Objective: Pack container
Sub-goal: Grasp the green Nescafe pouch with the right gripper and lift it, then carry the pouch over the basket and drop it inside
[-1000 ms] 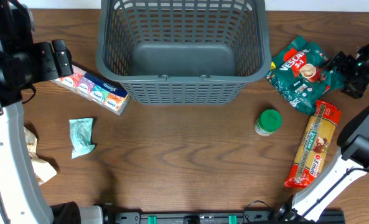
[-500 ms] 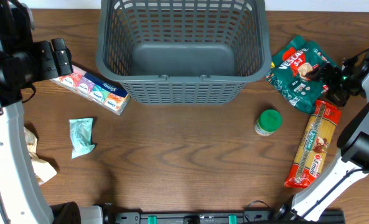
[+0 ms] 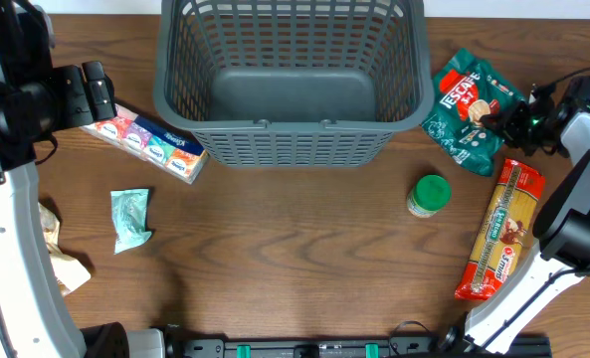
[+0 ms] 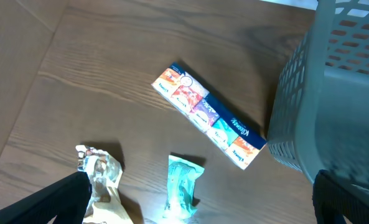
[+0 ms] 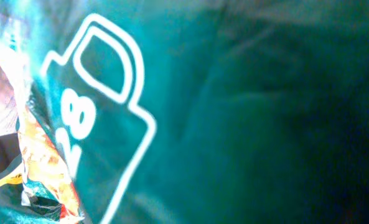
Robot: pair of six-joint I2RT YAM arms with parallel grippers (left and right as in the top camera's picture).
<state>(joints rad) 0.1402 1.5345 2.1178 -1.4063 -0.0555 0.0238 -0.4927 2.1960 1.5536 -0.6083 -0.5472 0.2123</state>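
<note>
The container [image 3: 290, 147], a large dark grey slotted basket, stands upright at the far middle of the tabletop [image 3: 295, 259], with nothing in it. In the left wrist view its lattice wall [image 4: 296, 106] fills the right side.

Just left of the container, touching or nearly touching its near left corner, a long tissue multipack [image 3: 150, 144] lies flat at a slant. Nearer and further left lie a small teal packet [image 3: 130, 219] and, at the left edge, a crumpled pale wrapper [image 3: 61, 264].

The left hand [image 3: 98, 91] hangs above the far end of the tissue multipack. Its fingers are spread wide, released, with nothing between them.

Right of the container lies a green coffee bag [image 3: 469, 114], crumpled and close to the container's right wall. The right hand [image 3: 505, 121] is at the bag's right edge, and the bag's printed surface fills the right wrist view. I cannot tell whether this hand is clenched on the bag.

Nearer than the bag, a green-lidded jar [image 3: 429, 194] stands apart. A long spaghetti packet [image 3: 500, 231] lies to its right.
</note>
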